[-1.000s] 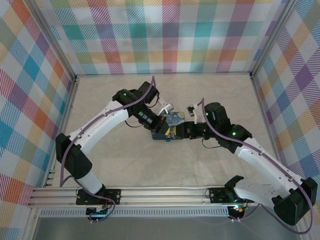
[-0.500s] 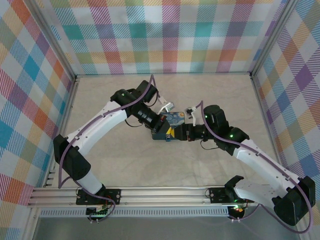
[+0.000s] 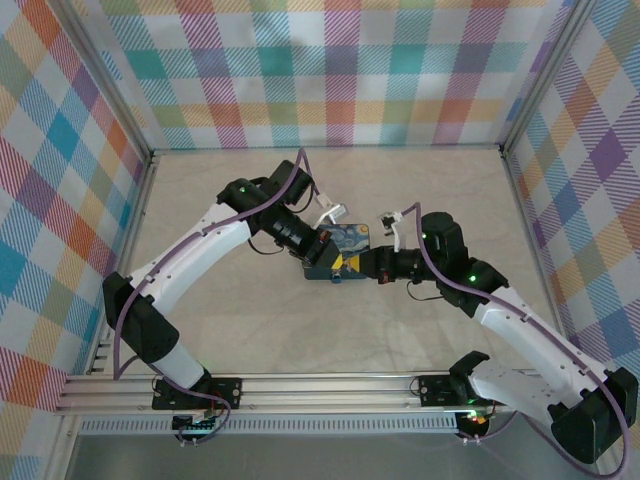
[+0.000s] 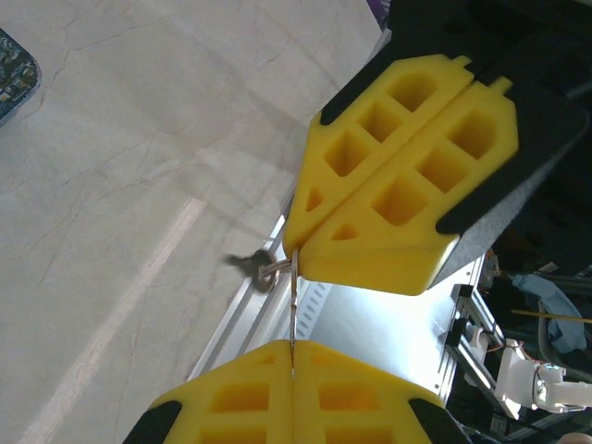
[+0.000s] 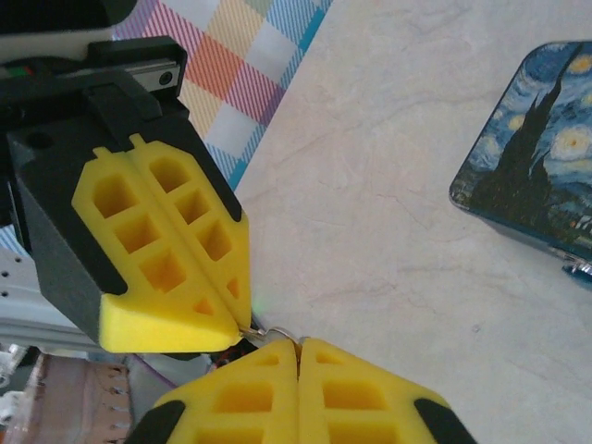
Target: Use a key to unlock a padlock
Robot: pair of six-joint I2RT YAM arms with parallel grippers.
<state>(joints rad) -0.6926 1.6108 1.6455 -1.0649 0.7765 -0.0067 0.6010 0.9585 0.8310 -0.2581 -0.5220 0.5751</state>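
Left gripper (image 4: 292, 359) is closed, its 2 yellow fingers pressed together on a thin metal edge that runs up to a small key ring (image 4: 275, 268). Right gripper (image 5: 298, 359) is closed too, tip to tip with the left one, and the ring's wire meets the seam of its fingers. A small key (image 4: 242, 264) hangs off the ring, pointing away to the side, above the table and touching nothing else.

From above, the 2 grippers meet nose to nose near the middle of the pale marbled table (image 3: 450, 190), the left one angled down and to the right, the right one lying nearly level and pointing left. Just behind them lies a flat blue case (image 3: 350, 238) printed with a starry night painting, partly covered by the left wrist.

The left arm climbs from its base at the near edge, bends out to the left, runs up along a long white link, then folds back sharply toward the centre. The right arm swings out to the far right, then stretches its white link up and left to the wrist.

Checked pastel walls (image 3: 320, 70) enclose the table on 3 sides
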